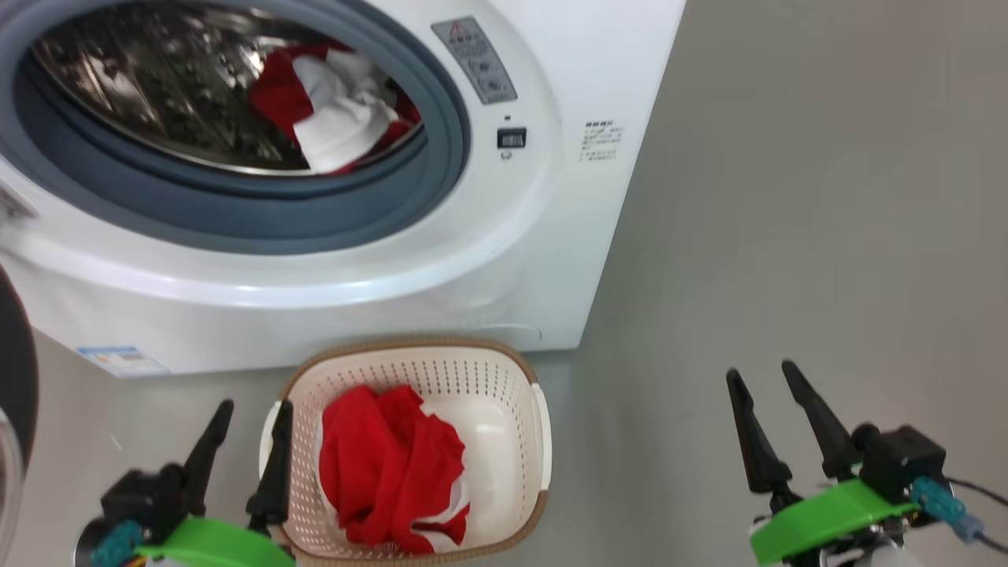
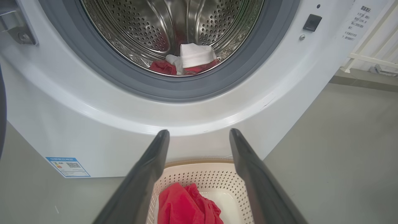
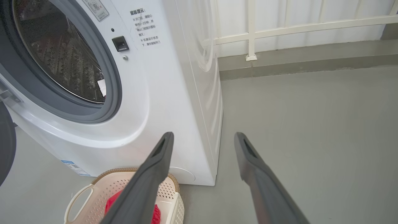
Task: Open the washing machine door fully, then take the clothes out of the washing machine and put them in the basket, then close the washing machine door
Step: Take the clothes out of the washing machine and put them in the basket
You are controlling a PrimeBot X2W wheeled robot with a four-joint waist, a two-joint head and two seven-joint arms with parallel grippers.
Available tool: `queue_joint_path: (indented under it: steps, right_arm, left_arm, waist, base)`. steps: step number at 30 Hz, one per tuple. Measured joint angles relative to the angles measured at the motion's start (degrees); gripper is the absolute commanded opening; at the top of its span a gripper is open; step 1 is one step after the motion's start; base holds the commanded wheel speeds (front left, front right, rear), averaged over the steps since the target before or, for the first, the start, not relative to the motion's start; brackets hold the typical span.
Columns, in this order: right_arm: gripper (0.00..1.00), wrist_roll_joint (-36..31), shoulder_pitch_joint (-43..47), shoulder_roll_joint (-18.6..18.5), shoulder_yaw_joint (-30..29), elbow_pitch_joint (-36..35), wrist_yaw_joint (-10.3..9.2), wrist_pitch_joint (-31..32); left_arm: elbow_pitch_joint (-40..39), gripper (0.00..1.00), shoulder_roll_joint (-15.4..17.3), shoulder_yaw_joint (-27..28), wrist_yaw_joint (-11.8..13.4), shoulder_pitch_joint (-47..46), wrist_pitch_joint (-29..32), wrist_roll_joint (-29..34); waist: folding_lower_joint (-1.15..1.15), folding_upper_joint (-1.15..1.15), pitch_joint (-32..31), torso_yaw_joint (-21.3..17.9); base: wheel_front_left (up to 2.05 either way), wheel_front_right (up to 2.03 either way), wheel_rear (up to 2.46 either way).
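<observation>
Clothes (image 1: 390, 465) lay partly in the basket (image 1: 409, 347), a red-and-white garment (image 1: 339, 118) was left inside the washing machine (image 1: 551, 260), its door (image 1: 14, 370) stood open, and my left hand (image 1: 257, 405) and right hand (image 1: 760, 370) hung released, empty.

The robot's left gripper (image 1: 257, 405) and right gripper (image 1: 760, 370) are held low and well apart, their long dark fingers (image 1: 754, 441) pointing forward and leaning slightly inward. Both stand spread wide, empty.
</observation>
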Motion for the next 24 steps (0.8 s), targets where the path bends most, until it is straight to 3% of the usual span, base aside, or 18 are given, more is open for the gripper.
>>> queue_joint_path:
  steps: [14, 24]
  right_arm:
    - [1.0, 0.2, 8.6, -1.3, -0.4, -0.5, 0.0, 0.0]
    - [1.0, 0.6, 10.7, -1.4, -0.9, -1.0, 0.0, 0.0]
  left_arm:
    - [-8.6, 1.0, -2.6, 6.1, 0.0, 13.4, 0.0, 4.9]
    - [-13.0, 1.0, -4.7, 8.9, 0.0, 18.2, 0.0, 5.8]
  waist:
    - [0.0, 0.0, -8.1, 0.0]
    - [0.0, 0.0, -9.7, -0.2]
  base:
    - [0.0, 0.0, 0.0]
    - [0.0, 0.0, 0.0]
